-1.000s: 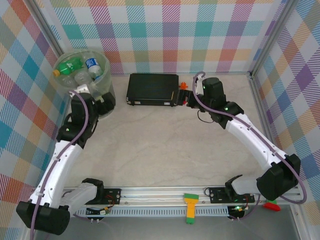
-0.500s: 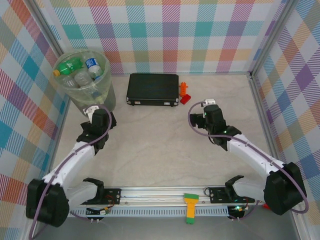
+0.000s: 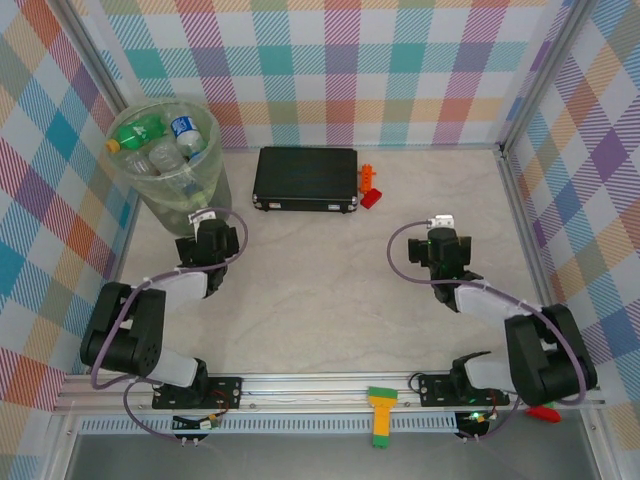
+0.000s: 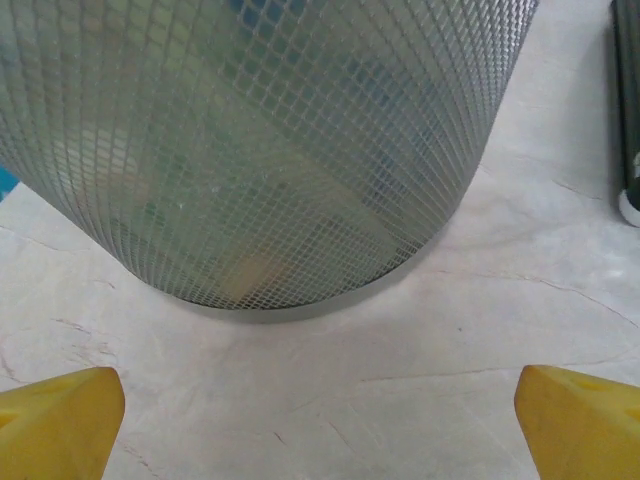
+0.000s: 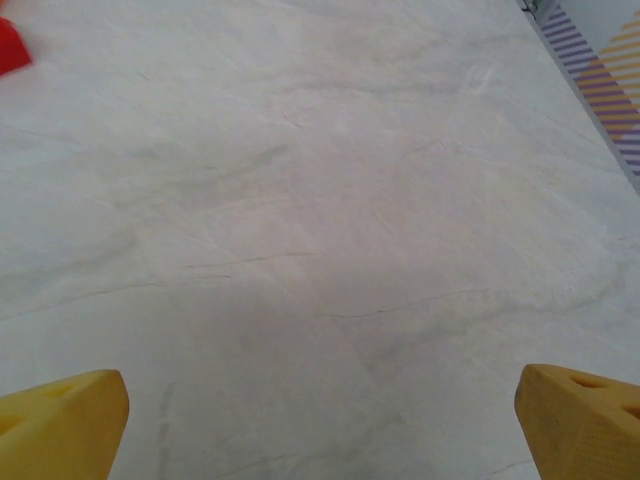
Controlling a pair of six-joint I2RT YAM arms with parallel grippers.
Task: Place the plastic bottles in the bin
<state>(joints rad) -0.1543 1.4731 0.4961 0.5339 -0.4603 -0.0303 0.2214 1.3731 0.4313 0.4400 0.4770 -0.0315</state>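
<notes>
Both my arms have folded back near their bases; left tool [image 3: 208, 232] and right tool [image 3: 440, 232] gape wide, empty. The plastic bottles [image 3: 150, 140] sit inside the bin [image 3: 195, 190], none on the counter [image 3: 320, 280]: task likely finished.

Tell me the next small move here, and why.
Probably just draw both arms back to rest. The plastic bottles lie inside the bin; the table carries a black case and red toy pieces; the left hand and right hand are open, holding nothing.
</notes>
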